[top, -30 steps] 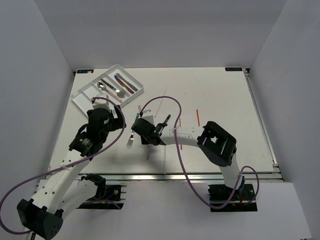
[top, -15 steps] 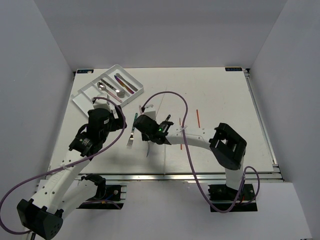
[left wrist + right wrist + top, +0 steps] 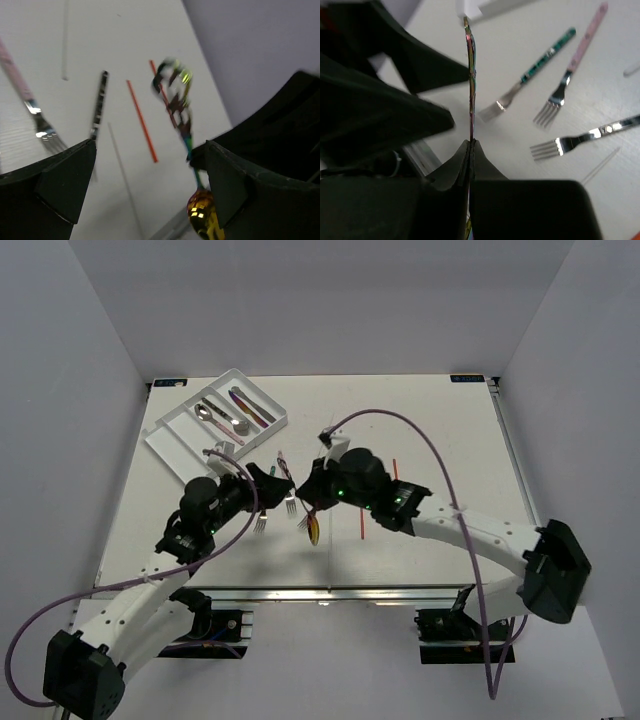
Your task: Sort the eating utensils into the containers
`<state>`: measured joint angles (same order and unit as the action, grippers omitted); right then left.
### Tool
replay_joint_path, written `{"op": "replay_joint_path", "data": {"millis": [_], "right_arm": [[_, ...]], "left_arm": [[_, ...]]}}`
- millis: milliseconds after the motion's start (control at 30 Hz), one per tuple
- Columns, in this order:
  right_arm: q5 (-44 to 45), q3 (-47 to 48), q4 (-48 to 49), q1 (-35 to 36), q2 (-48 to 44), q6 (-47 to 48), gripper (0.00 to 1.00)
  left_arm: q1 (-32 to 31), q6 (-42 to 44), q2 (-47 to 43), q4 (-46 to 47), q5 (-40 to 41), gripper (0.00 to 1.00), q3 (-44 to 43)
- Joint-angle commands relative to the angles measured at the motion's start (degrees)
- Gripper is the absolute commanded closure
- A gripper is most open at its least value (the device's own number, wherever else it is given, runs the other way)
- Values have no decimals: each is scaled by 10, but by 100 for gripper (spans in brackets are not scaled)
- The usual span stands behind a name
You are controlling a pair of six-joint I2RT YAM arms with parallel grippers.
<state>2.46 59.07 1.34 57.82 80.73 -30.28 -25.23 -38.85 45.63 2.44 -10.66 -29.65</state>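
White plastic tray [image 3: 262, 396] sits far left on the counter [image 3: 450, 430], a few pieces [image 3: 232, 415] already in its slots. Next along, the left claw [image 3: 150, 145] hangs spread wide just beside the rainbow-handled spoon [image 3: 471, 85]. The spoon dangles gold bowl down, pinched by the right claw [image 3: 471, 142] near the loose forks [image 3: 586, 42]. Looks like a handover: I'd close the left squarely on the handle before the right lets go. No writing I can read.

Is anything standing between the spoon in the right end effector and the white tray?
Yes. The open left end effector hangs directly between the spoon, gripped by the right end effector, and the tray at the far left.
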Motion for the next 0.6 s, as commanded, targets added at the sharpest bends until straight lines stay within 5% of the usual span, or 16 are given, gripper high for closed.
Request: {"op": "replay_joint_path", "data": {"millis": [0,367,467,567], "right_arm": [[-153,-18,103,-39,-44,19,100],[-264,-39,158,-75,-60,-9,100],[-276,-40,168,-81,-65,-16,100],[-282,-39,169,-83,-65,-18,100]], "left_arm": [[0,-129,6,268,-156,2,58],[0,-226,56,556,-241,4,95],[0,-224,65,558,-236,15,102],[0,-220,70,550,-234,42,104]]}}
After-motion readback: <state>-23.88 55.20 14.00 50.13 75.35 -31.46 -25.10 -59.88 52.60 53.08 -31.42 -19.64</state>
